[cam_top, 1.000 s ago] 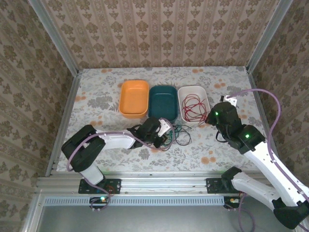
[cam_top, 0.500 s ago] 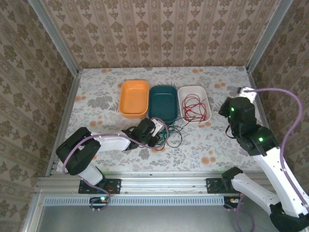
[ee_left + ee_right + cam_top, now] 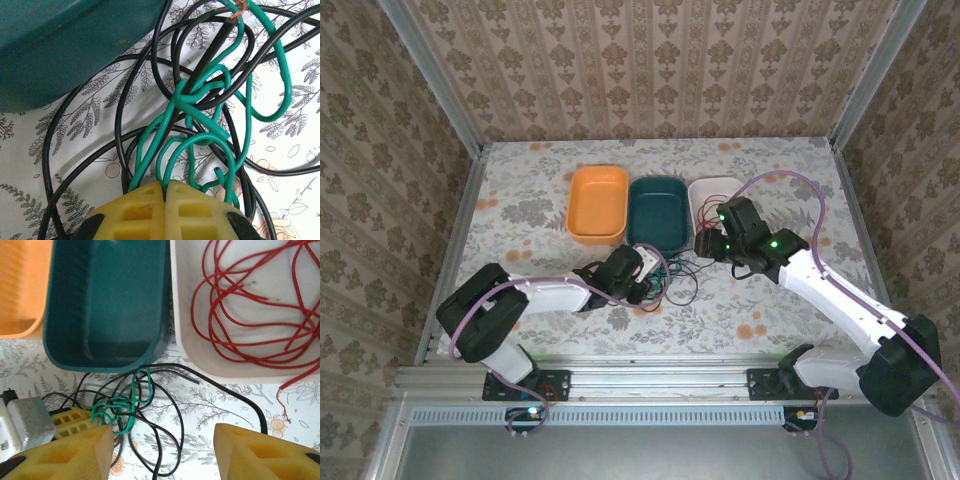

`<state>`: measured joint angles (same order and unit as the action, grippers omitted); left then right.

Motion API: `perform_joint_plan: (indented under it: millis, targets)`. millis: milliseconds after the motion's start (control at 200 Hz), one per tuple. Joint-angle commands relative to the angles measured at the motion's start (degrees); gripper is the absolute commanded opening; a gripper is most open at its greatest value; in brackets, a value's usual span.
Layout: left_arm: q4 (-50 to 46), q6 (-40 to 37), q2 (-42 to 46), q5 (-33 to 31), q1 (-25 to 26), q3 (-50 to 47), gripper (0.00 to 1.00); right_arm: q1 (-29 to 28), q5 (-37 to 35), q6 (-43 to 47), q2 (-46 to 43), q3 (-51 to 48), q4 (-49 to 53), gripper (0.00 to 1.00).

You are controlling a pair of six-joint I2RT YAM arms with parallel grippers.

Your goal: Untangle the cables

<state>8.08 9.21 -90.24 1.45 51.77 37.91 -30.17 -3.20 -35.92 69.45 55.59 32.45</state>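
Right now your green cable point(image 3: 200, 117) sits knotted among the black cables point(image 3: 216, 48) on the counter point(image 3: 300, 410) at six o'clock of the teal tray point(image 3: 105, 300), with the red cable point(image 3: 250, 315) coiled in the white tray point(image 3: 184, 315) at its three o'clock, while your left gripper point(image 3: 165, 190) has its jaws clenched on the green loops and your right gripper point(image 3: 164, 442) hangs above with jaws parted, grasping nothing.

1. nope, no text, labels, brands or numbers I can read anywhere here
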Motion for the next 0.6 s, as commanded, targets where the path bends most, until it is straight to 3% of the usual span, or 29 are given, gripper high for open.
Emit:
perform_joint_plan:
  millis: [0,335,595]
  targets:
    - [-4.4,-1.6,-0.6,-2.1,0.2,0.3,0.0,-0.1,-0.8,-2.7,1.0,-1.4,0.8,0.56]
    - [-4.1,-1.2,-1.0,-2.6,1.0,0.1,0.0,-0.2,-12.2,0.9,-4.9,-0.8,6.3,0.58]
    - [-4.3,-2.0,-1.7,-2.6,1.5,1.1,0.0,-0.1,-2.5,-0.8,-2.6,-4.9,1.4,0.58]
